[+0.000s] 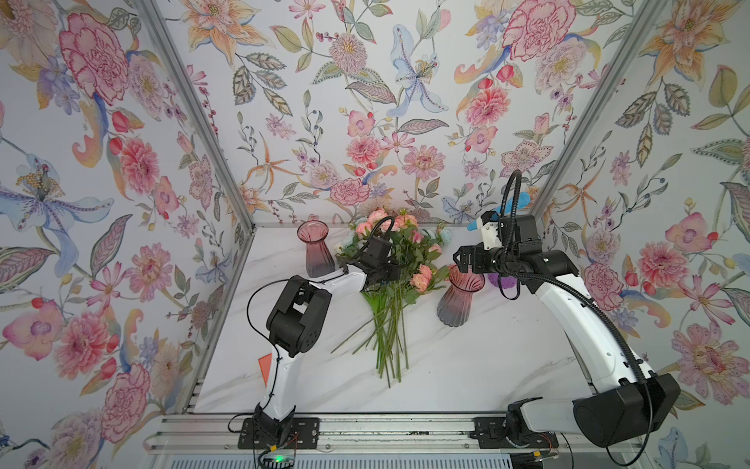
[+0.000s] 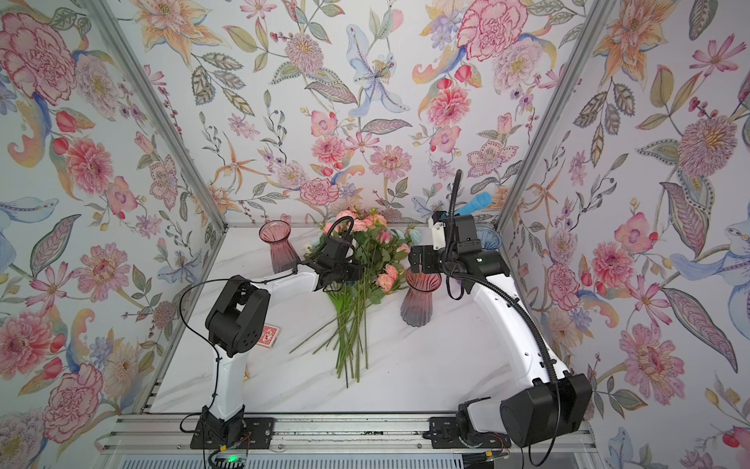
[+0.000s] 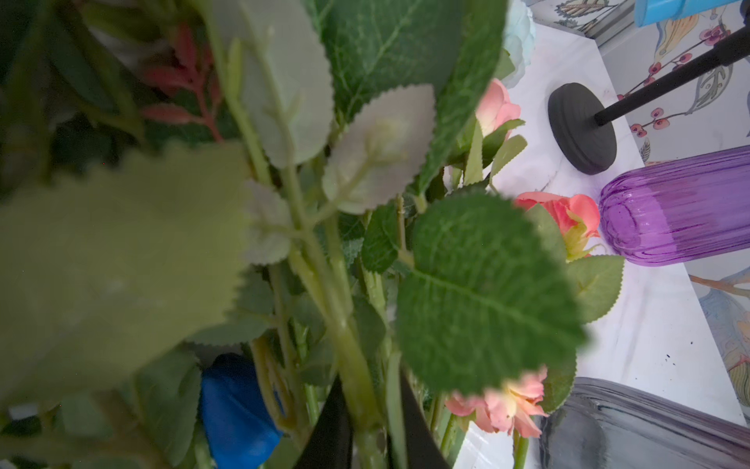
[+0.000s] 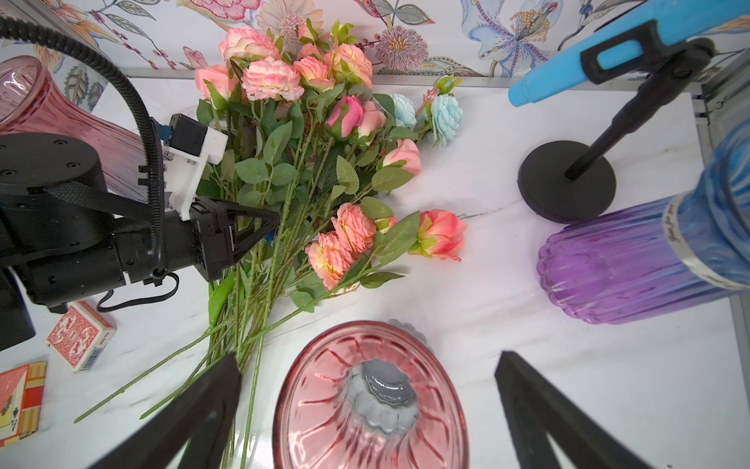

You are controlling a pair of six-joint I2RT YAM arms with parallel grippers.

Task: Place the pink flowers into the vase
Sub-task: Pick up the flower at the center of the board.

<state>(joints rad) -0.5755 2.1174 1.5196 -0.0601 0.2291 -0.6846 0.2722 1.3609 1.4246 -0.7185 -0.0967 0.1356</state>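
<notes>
The pink flowers [image 1: 422, 278] [image 2: 387, 278] [image 4: 353, 227] lie as a bunch on the marble table, heads toward the back wall, stems fanned toward the front. My left gripper [image 1: 393, 273] [image 2: 357, 272] [image 4: 268, 221] reaches in from the left and is shut on their green stems; in the left wrist view the stems fill the narrow gap of that gripper [image 3: 369, 426], leaves hiding much else. A pink-to-grey ribbed glass vase [image 1: 460, 300] [image 2: 418, 300] [image 4: 369, 406] stands upright right of the bunch. My right gripper [image 1: 460, 262] [image 2: 416, 260] [image 4: 367, 357] hangs open above its mouth, holding nothing.
A second pink vase [image 1: 314, 251] [image 4: 40, 105] stands at the back left. A purple-and-blue vase [image 4: 726, 211] and a black stand [image 4: 568, 186] crowd the back right. Pale blue blooms [image 4: 444, 113] lie behind the bunch. Card boxes [image 4: 79, 335] sit under the left arm.
</notes>
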